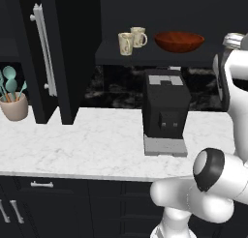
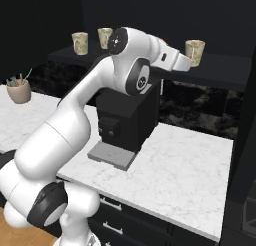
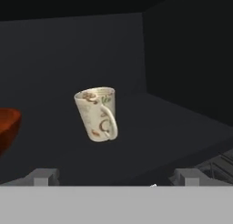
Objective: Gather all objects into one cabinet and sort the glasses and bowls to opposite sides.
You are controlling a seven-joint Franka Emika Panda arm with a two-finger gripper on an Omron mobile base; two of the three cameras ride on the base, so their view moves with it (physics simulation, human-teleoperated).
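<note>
**Three mugs and one bowl on the cabinet shelf, jaws wide apart**

Counted on the dark inner shelf (image 1: 121,58) of the black wall cabinet: three small cream speckled ceramic mugs with loop handles and one wide, glossy red-brown bowl (image 1: 178,41). Two mugs, the nearer (image 1: 125,43) and the farther (image 1: 138,37), close together at the left end of the shelf, with the bowl to their right and apart from them. Third mug (image 3: 97,114) alone further right, past the bowl, upright on the shelf ahead of the two-finger gripper (image 3: 117,176), handle turned towards the camera. Fingers spread wide, nothing between them, not touching the mug.

Tall black cabinet door (image 1: 46,55) with its long silver bar handle swung open at the left. Below the shelf, a black boxy coffee machine (image 1: 164,111) on the white marble counter (image 1: 87,145). Further left on the counter, one tan pot of teal utensils (image 1: 13,104). White arm reaching up across the shelf front, hiding much of the bowl in the right base view.
</note>
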